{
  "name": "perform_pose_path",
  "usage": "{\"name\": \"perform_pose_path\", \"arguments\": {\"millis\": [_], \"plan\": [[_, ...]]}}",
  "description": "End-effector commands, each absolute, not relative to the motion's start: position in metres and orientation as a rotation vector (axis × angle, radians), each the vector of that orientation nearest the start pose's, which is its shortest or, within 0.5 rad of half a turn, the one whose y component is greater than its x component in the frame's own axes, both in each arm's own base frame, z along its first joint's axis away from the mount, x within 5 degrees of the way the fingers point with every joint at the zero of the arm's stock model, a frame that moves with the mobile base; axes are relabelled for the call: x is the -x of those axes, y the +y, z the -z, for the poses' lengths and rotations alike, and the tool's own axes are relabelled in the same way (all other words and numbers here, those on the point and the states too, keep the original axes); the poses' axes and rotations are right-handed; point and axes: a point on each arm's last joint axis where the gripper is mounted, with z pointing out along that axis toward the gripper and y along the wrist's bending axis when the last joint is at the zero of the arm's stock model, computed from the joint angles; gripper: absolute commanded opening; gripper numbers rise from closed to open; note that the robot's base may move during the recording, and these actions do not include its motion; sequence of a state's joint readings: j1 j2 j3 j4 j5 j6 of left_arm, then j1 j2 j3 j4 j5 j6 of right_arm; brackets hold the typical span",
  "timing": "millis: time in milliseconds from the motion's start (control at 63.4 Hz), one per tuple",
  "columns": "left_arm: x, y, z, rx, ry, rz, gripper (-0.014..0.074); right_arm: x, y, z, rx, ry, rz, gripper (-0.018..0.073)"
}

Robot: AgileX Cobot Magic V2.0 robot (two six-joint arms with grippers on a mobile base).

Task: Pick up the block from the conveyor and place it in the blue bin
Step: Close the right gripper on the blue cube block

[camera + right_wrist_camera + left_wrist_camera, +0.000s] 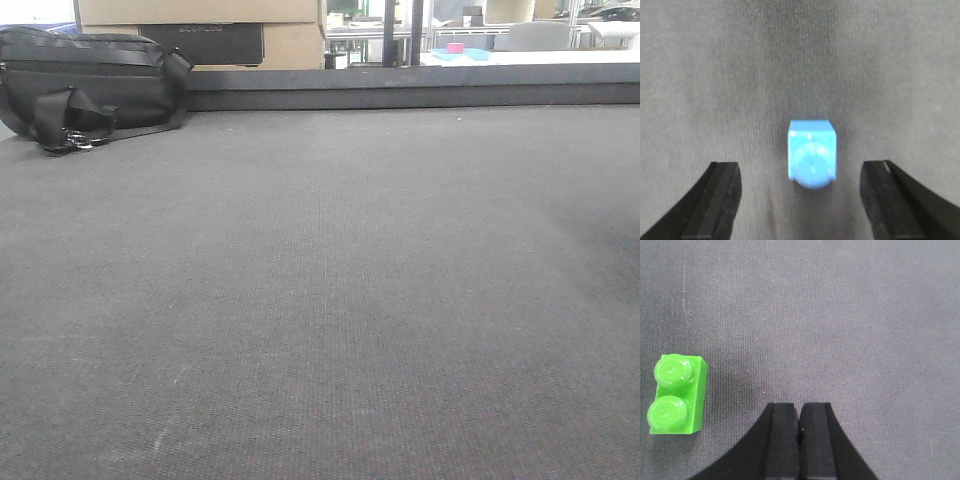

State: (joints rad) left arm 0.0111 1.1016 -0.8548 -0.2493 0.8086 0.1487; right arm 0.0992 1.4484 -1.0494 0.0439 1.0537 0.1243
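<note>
In the right wrist view a small light-blue block (811,153) with one stud lies on the dark grey belt, just ahead of and between the tips of my right gripper (800,175), which is open wide and apart from it. In the left wrist view a green two-stud block (677,394) lies on the belt at the left. My left gripper (800,412) is shut and empty, to the right of the green block and not touching it. The blue bin is out of view. No block or gripper shows in the front view.
The front view shows the wide dark grey belt (320,300). A black bag (90,85) lies at its far left, cardboard boxes (200,30) stand behind it, and a raised dark edge (420,92) runs along the back.
</note>
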Motion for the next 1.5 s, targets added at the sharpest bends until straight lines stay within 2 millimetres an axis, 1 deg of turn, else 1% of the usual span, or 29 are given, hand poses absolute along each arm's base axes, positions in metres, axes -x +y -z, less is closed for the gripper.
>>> {"name": "perform_pose_path", "arguments": {"millis": [0,110,221,315,442,615,741,962,1309,1482], "plan": [[-0.211,-0.013,-0.304,-0.011,2.495,0.241,-0.0111,-0.274,0.032,-0.254,-0.076,2.945,-0.103,0.0393],[-0.211,-0.013,-0.304,-0.011,2.495,0.241,-0.0111,-0.279,0.032,-0.241,-0.079,2.981,-0.097,0.0393],[-0.211,-0.013,-0.304,-0.010,2.495,0.243,-0.0111,-0.277,0.032,-0.227,-0.082,3.009,-0.091,0.0393],[-0.211,-0.013,-0.304,-0.010,2.495,0.243,-0.0111,-0.278,0.032,-0.220,-0.085,2.994,-0.092,0.0393],[-0.211,-0.013,-0.304,-0.010,2.495,0.243,-0.0111,-0.278,0.031,-0.219,-0.094,2.994,-0.092,0.0391],[-0.211,-0.013,-0.304,-0.010,2.495,0.243,-0.0111,-0.279,0.021,-0.218,-0.158,2.993,-0.089,0.0391],[-0.211,-0.013,-0.304,-0.010,2.495,0.243,-0.0111,-0.278,0.015,-0.216,-0.139,3.006,-0.054,0.0391],[-0.211,-0.013,-0.305,-0.010,2.493,0.242,-0.0111,-0.274,0.014,-0.210,-0.117,3.031,-0.050,0.0391],[-0.211,-0.013,-0.305,-0.010,2.493,0.242,-0.0111,-0.274,0.023,-0.210,-0.018,3.021,-0.050,0.0391],[-0.211,-0.013,-0.305,-0.010,2.493,0.242,-0.0111,-0.274,0.023,-0.210,-0.018,3.023,-0.050,0.0391]]}}
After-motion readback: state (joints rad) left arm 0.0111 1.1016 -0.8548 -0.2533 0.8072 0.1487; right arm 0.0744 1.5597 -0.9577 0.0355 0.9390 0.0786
